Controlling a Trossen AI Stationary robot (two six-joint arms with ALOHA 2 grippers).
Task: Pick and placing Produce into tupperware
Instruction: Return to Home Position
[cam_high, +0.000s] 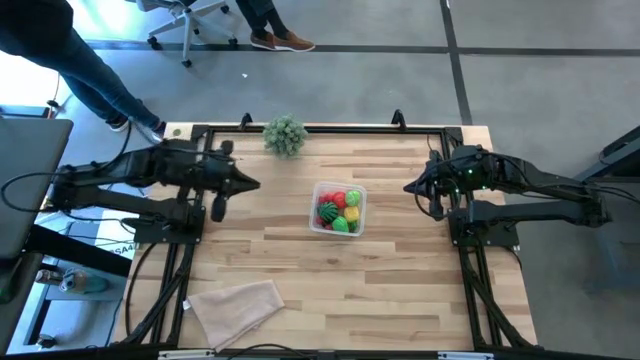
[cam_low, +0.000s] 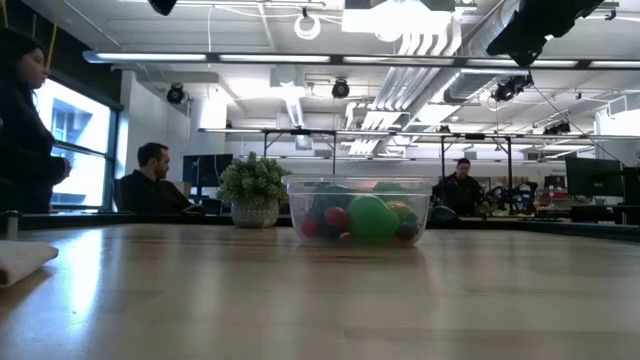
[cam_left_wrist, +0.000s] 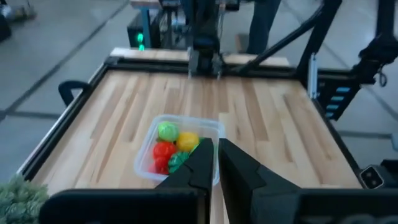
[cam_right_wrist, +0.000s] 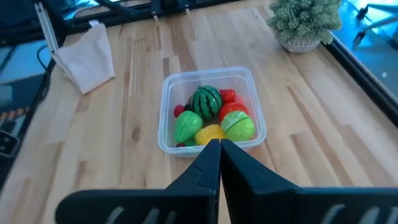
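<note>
The left gripper (cam_high: 252, 185) has its fingers pressed together on nothing, with the tips aimed at 3 o'clock in the high view. The right gripper (cam_high: 410, 187) is likewise clenched and empty, its tips aimed at 9 o'clock. Both hang above the table (cam_high: 400, 300), apart from everything on it.

Between them, near the table's middle, sits the tupperware (cam_high: 338, 209), with the left gripper at its 10 o'clock and the right at its 2 o'clock. Inside lies the produce (cam_right_wrist: 211, 118), heaped together: a striped dark-green melon ball, a lime-green ball, a leafy green piece, a yellow piece and several red ones.

Each arm reaches inward from its base at the table's side edge. A potted plant (cam_high: 285, 135) stands at the tupperware's 11 o'clock, and a beige cloth (cam_high: 238, 305) lies at its 7 o'clock
</note>
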